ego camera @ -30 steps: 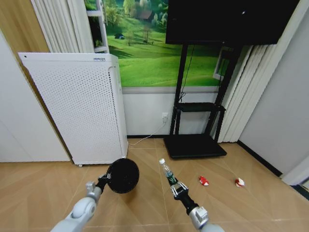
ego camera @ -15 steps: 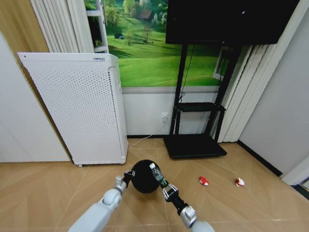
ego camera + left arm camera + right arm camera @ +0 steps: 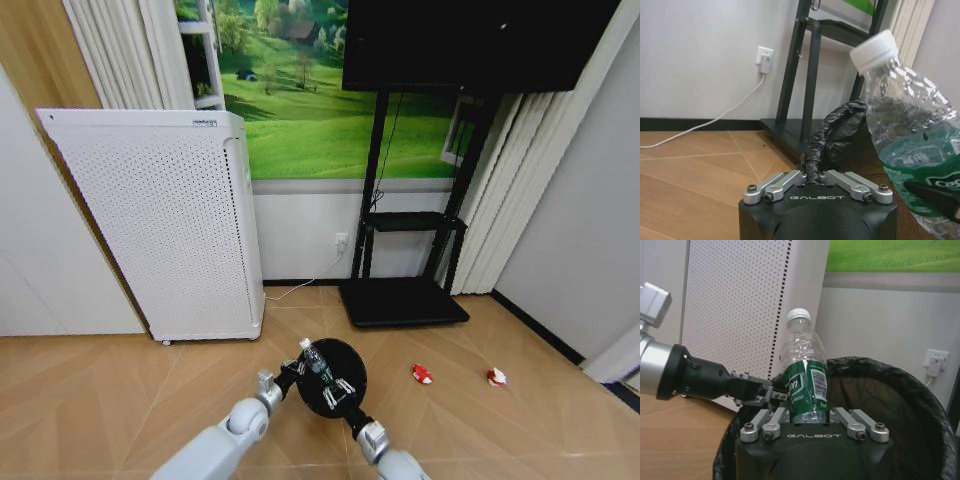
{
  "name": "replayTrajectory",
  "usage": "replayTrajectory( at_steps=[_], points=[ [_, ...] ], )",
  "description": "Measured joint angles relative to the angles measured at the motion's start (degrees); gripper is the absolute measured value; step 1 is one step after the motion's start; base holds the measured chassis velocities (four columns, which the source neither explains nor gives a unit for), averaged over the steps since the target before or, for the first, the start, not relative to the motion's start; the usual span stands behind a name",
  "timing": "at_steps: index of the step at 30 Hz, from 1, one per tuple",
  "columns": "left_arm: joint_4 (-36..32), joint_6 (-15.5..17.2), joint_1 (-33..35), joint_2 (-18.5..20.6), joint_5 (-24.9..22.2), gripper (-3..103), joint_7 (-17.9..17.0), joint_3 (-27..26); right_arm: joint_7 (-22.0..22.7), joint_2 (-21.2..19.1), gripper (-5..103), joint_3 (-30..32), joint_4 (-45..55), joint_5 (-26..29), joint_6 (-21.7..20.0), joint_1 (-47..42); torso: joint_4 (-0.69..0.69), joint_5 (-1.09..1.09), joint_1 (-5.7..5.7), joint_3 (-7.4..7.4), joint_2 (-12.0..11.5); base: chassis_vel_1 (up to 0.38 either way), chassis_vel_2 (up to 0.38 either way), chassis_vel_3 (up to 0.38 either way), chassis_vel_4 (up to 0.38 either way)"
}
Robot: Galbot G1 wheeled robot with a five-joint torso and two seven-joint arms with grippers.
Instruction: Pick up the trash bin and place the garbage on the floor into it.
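The left gripper [image 3: 290, 375] is pinched tight on the rim of the trash bin [image 3: 345, 375], where the black bag [image 3: 837, 127] folds over the edge. It holds the bin up off the floor [image 3: 120, 390], at about 6 o'clock in the head view, right in front of the robot. In the head view the bin's round mouth faces the camera.

The right gripper [image 3: 338, 393] is clamped around the lower part of the bottle [image 3: 318, 364], on its green label [image 3: 805, 385]. The bottle is one piece of the garbage. In the right wrist view it stands almost straight up out of the gripper, its white cap [image 3: 799, 315] at the far end from the gripper. The bin's open mouth is just behind and below the bottle, and the left gripper sits on the rim close beside it.

What matters most now is this: the bottle looks like it is already over the bin's mouth. Its long side points away from the right gripper. If the gripper lets go, the bottle should fall in, I think.

Two red-and-white scraps lie on the floor at about 3 o'clock from the bin, one scrap [image 3: 422, 375] nearer and the other scrap [image 3: 496, 377] farther out. They lie on the right arm's side, so that arm is nearer to them.
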Motion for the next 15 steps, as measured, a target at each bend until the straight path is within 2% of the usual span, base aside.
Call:
replayTrajectory(
  at_steps=[1, 2, 4, 5, 7, 8, 10, 11, 14, 15],
  points=[
    [-0.52, 0.13, 0.47, 0.29, -0.21, 4, -0.06, -0.6, 0.21, -0.06, 33, 0.09, 0.0, 0.08, -0.15, -0.01, 0.0, 0.0, 0.0, 0.0, 0.0, 0.0, 0.0, 0.0, 0.0],
    [-0.52, 0.13, 0.47, 0.29, -0.21, 4, -0.06, -0.6, 0.21, -0.06, 33, 0.09, 0.0, 0.08, -0.15, -0.01, 0.0, 0.0, 0.0, 0.0, 0.0, 0.0, 0.0, 0.0, 0.0],
    [-1.4, 0.37, 1.37, 0.61, -0.85, 4, -0.53, -1.64, 0.39, -0.16, 43, 0.27, 0.07, 0.15, -0.25, -0.12, 0.0, 0.0, 0.0, 0.0, 0.0, 0.0, 0.0, 0.0, 0.0],
    [-1.4, 0.37, 1.37, 0.61, -0.85, 4, -0.53, -1.64, 0.39, -0.16, 43, 0.27, 0.07, 0.15, -0.25, -0.12, 0.0, 0.0, 0.0, 0.0, 0.0, 0.0, 0.0, 0.0, 0.0],
    [-2.7, 0.99, 2.65, 0.65, -2.71, 4, -1.82, -3.37, 0.45, -0.25, 54, 0.34, 0.49, 0.43, -0.24, -0.35, 0.0, 0.0, 0.0, 0.0, 0.0, 0.0, 0.0, 0.0, 0.0],
    [-2.7, 0.99, 2.65, 0.65, -2.71, 4, -1.82, -3.37, 0.45, -0.25, 54, 0.34, 0.49, 0.43, -0.24, -0.35, 0.0, 0.0, 0.0, 0.0, 0.0, 0.0, 0.0, 0.0, 0.0],
    [-3.69, 1.61, 3.74, 0.63, -4.38, 4, -3.08, -4.76, 0.45, -0.34, 65, 0.39, 1.22, 0.93, -0.07, -0.56, 0.0, 0.0, 0.0, 0.0, 0.0, 0.0, 0.0, 0.0, 0.0],
    [-3.69, 1.61, 3.74, 0.63, -4.38, 4, -3.08, -4.76, 0.45, -0.34, 65, 0.39, 1.22, 0.93, -0.07, -0.56, 0.0, 0.0, 0.0, 0.0, 0.0, 0.0, 0.0, 0.0, 0.0],
    [-4.94, 2.54, 5.38, 0.87, -6.62, 4, -4.77, -6.82, 0.28, -0.5, 81, 0.74, 2.11, 1.99, 1.04, -1.16, 0.0, 0.0, 0.0, 0.0, 0.0, 0.0, 0.0, 0.0, 0.0],
    [-4.94, 2.54, 5.38, 0.87, -6.62, 4, -4.77, -6.82, 0.28, -0.5, 81, 0.74, 2.11, 1.99, 1.04, -1.16, 0.0, 0.0, 0.0, 0.0, 0.0, 0.0, 0.0, 0.0, 0.0]
  ],
)
